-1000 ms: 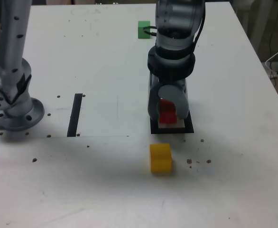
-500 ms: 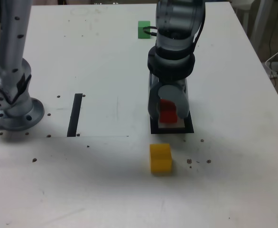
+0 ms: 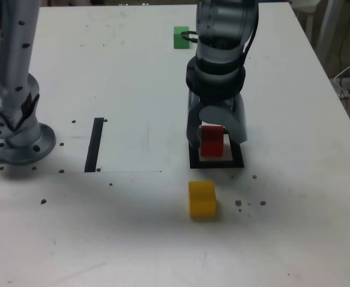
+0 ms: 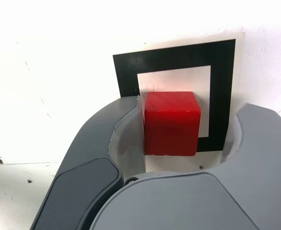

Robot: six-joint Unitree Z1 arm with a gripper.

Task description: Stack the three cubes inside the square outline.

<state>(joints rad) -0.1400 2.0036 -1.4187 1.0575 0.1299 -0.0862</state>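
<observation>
No readable writing or brand. Claw (image 3: 217, 139) spread around red block (image 3: 212, 141), one finger against or very near it, other apart. Red block inside black square outline (image 3: 237, 162). Yellow block (image 3: 202, 199) just outside outline; green block (image 3: 181, 37) well apart, table's (image 3: 294, 221) far side.

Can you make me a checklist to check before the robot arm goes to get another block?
- Red cube inside the square outline: ok.
- Gripper open: ok.
- Both jaws clear of the red cube: cannot tell; one has a gap, the other is very close.
- Gripper lifted above the red cube: not ok, its jaws are on either side.
- Yellow cube in sight: ok.
- Green cube in sight: ok.
</observation>
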